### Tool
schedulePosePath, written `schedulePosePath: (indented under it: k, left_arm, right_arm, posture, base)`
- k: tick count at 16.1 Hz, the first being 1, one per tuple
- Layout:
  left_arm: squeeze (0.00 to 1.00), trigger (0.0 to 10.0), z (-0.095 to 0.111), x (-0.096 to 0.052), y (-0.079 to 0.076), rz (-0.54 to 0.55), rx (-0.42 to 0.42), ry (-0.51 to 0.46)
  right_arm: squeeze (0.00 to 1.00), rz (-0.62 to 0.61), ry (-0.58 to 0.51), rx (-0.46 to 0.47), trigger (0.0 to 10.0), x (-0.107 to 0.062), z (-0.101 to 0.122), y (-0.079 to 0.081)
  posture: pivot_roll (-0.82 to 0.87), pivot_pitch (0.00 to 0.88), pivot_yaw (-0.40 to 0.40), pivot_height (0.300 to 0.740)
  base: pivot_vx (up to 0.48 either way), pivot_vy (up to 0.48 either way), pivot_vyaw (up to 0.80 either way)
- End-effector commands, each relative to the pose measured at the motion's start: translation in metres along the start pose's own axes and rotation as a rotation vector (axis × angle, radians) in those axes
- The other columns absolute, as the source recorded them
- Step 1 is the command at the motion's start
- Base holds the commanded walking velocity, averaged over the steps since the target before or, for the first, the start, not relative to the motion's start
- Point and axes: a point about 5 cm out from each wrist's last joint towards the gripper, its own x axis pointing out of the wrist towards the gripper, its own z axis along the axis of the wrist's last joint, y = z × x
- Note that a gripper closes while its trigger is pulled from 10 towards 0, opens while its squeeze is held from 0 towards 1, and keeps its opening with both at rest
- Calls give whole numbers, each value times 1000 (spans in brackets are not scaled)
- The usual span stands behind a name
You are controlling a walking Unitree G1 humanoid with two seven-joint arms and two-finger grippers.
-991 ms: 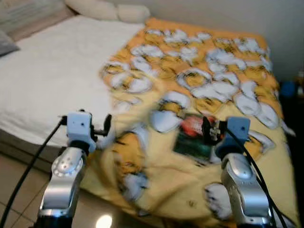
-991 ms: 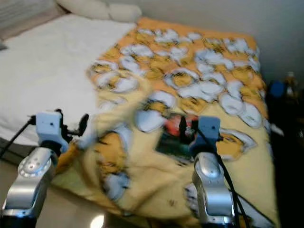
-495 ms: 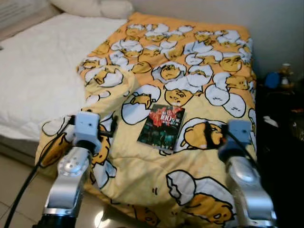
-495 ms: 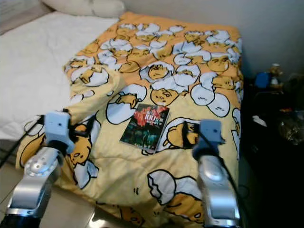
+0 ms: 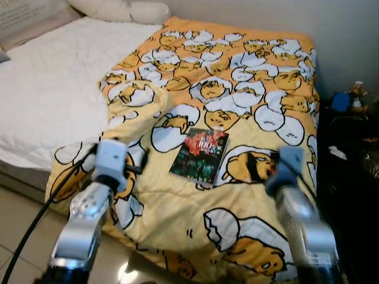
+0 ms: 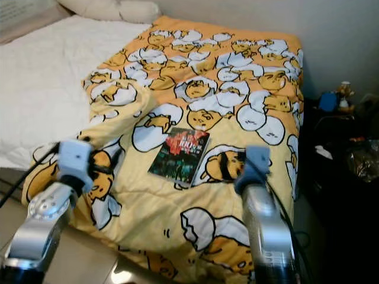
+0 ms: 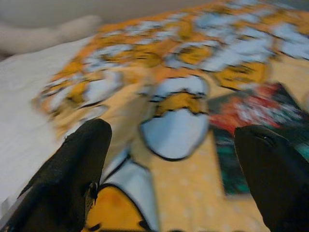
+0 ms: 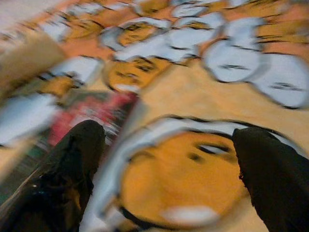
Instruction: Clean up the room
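Both the left gripper (image 7: 174,159) and right gripper (image 8: 169,164) hover spread wide and empty over the egg-print blanket (image 5: 249,89), the book (image 5: 200,155) reading "100" lying between them.

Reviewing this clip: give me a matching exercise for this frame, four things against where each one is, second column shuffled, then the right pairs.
Things:
1. book
2. pillows
3. left gripper
4. right gripper

Places:
A. at the head of the bed, by the wall
B. open, over the blanket beside the book, on the robot's right
C. flat on the yellow cartoon blanket, between the two arms
D. open, over the blanket's near left edge

Pairs: 1-C, 2-A, 3-D, 4-B
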Motion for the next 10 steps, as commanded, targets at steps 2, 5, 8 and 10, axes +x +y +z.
schedulePosePath:
  k: [2,5,8,10]
  left_arm:
    - [510,10000,-6,2,-4,-171,85,63]
    - [310,10000,-3,0,-5,-290,138,80]
    - [0,10000,0,-7,-3,-403,175,84]
    - [0,10000,5,-13,-4,-485,202,79]
  right_arm:
    - [1000,144,76,43,10000,22,0,11]
    - [1000,201,134,79,10000,42,3,15]
    - [0,214,216,146,10000,57,-6,17]
    - [0,186,267,177,10000,62,-15,19]
  posture:
    - [-59,0,34,740]
    - [-35,0,21,740]
    - [-18,0,19,740]
    - [5,0,10,740]
  base:
    - [0,0,0]
    - [0,0,0]
    - [0,0,0]
    - [0,0,0]
